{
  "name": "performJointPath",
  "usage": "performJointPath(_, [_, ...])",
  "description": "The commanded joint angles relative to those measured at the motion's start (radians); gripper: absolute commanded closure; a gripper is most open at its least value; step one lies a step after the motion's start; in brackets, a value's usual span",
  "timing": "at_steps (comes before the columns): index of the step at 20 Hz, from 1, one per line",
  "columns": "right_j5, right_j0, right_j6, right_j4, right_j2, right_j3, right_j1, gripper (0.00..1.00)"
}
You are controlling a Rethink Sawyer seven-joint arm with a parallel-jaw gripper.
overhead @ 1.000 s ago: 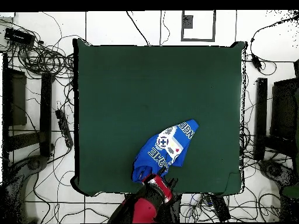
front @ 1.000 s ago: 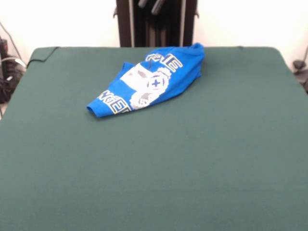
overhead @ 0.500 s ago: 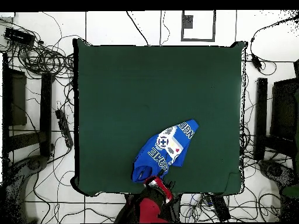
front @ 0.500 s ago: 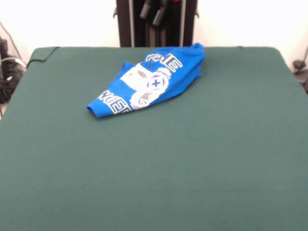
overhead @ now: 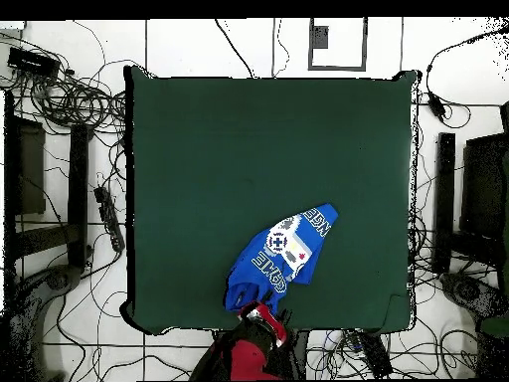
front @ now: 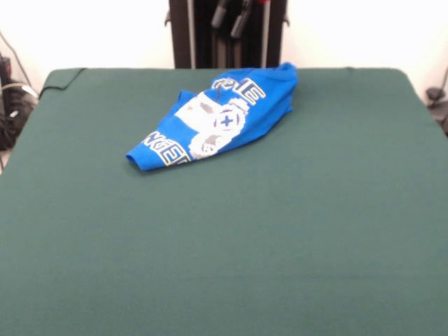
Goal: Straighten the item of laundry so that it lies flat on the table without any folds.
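Note:
The item of laundry [front: 217,119] is a bright blue T-shirt lying bunched and folded over itself at the far middle of the table [front: 280,231], its white emblem and yellow-edged lettering facing up. In the overhead view the shirt [overhead: 278,259] stretches diagonally near the table's [overhead: 249,139] bottom edge. My gripper [front: 231,15] hangs high above the shirt's far end, only its two grey fingertips showing, held apart with nothing between them. Seen from overhead, the red arm [overhead: 251,350] ends just below the shirt's lower corner.
Tangled cables [overhead: 75,99] cover the floor around the table. Black stands [overhead: 444,199] flank its left and right sides. A dark upright column [front: 183,31] rises behind the far edge.
The gripper's fingertips have come lower and shifted right at the top of the front view. The shirt has not moved.

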Motion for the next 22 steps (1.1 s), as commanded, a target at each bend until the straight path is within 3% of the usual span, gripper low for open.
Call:
performJointPath(1, [-0.007, 0.052, 0.16, 0.077, 0.109, 0.031, 0.061, 0.0])
performJointPath(22, [-0.038, 0.077, 0.161, 0.095, 0.087, 0.02, 0.075, 0.0])
